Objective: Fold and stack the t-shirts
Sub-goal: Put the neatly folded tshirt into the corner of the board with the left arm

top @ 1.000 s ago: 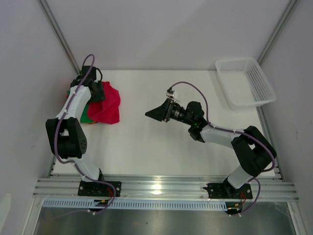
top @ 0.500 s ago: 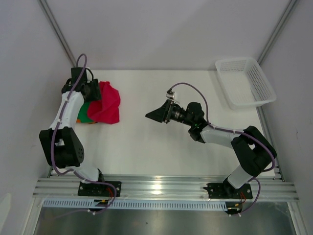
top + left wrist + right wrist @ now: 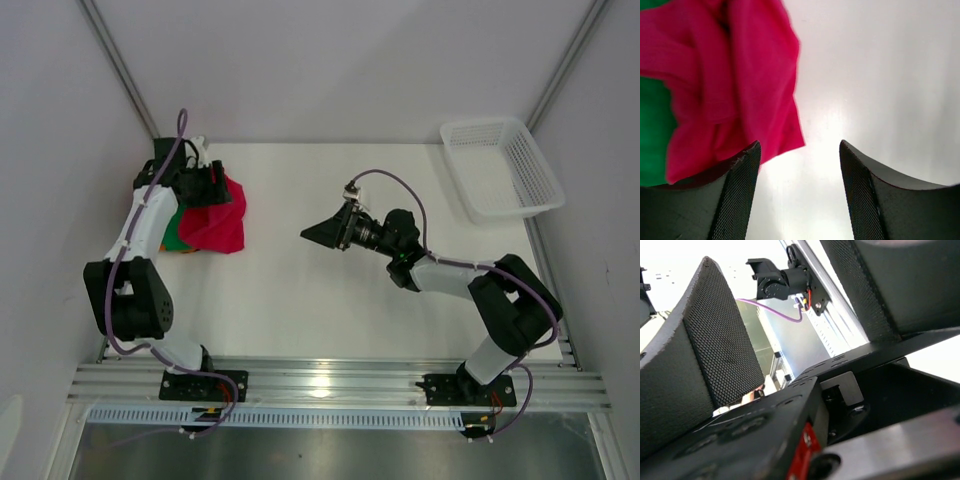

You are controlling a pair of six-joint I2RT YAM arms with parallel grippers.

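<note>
The t-shirts lie in a crumpled pile at the table's far left: a crimson one (image 3: 218, 226) on top, green cloth (image 3: 172, 231) showing under its left side. My left gripper (image 3: 213, 187) hovers over the pile's back edge, open. In the left wrist view the crimson t-shirt (image 3: 730, 75) fills the upper left with green (image 3: 652, 130) beside it, and its lower corner and bare table show between the open fingers (image 3: 737, 200) of the left gripper (image 3: 799, 146). My right gripper (image 3: 322, 233) hangs sideways over mid-table, open and empty; in the right wrist view the right gripper (image 3: 785, 300) faces the rail.
A white mesh basket (image 3: 521, 207) stands at the back right corner. White walls close the table on the left, back and right. The aluminium rail (image 3: 330, 383) with both arm bases runs along the near edge.
The left gripper swung back toward the left wall, then came right again over the crimson t-shirt's back edge. The right arm has barely moved.
</note>
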